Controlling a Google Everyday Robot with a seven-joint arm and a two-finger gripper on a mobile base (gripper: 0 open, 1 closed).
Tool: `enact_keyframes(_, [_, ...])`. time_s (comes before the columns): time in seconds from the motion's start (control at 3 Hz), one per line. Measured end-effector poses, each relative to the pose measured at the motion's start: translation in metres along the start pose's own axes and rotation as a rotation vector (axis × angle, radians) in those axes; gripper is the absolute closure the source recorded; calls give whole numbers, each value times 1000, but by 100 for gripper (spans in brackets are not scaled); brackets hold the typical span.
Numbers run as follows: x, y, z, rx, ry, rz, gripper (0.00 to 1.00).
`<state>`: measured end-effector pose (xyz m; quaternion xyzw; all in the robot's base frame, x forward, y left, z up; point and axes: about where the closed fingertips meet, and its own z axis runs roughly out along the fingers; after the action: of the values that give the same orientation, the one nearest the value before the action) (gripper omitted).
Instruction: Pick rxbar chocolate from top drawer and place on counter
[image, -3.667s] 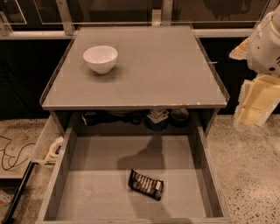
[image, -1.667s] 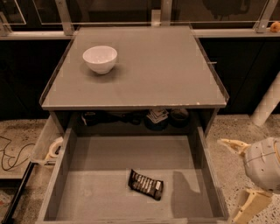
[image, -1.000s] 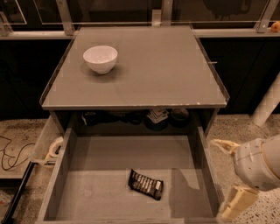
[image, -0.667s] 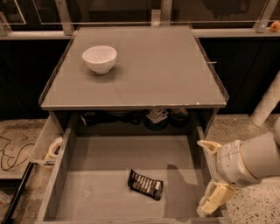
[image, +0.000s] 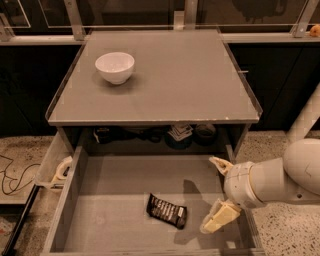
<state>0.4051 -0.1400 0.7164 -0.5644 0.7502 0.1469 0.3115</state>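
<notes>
The rxbar chocolate (image: 167, 210), a black wrapper with white lettering, lies flat on the floor of the open top drawer (image: 115, 185), near the front middle. My gripper (image: 218, 192) comes in from the right over the drawer's right side, to the right of the bar and apart from it. Its two pale fingers (image: 220, 218) are spread apart and hold nothing. The counter (image: 190, 75) is the grey tabletop above the drawer.
A white bowl (image: 115, 67) stands on the counter's back left. Dark items (image: 185, 134) sit in the shelf gap behind the drawer. A narrow pale side tray with a tape roll (image: 62, 168) hangs at the left. A cable (image: 12, 175) lies on the speckled floor.
My gripper dropped from beside the counter at the upper right, then moved left into the drawer's right side, closer to the bar. The bar has not moved.
</notes>
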Motion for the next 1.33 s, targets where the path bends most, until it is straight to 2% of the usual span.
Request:
enact_keyframes(0.33, [0, 0, 0, 0, 0, 0, 0])
enact_keyframes(0.67, [-4, 2, 15, 14, -3, -26, 0])
enact_keyframes(1.33, [-12, 6, 56, 99, 5, -133, 0])
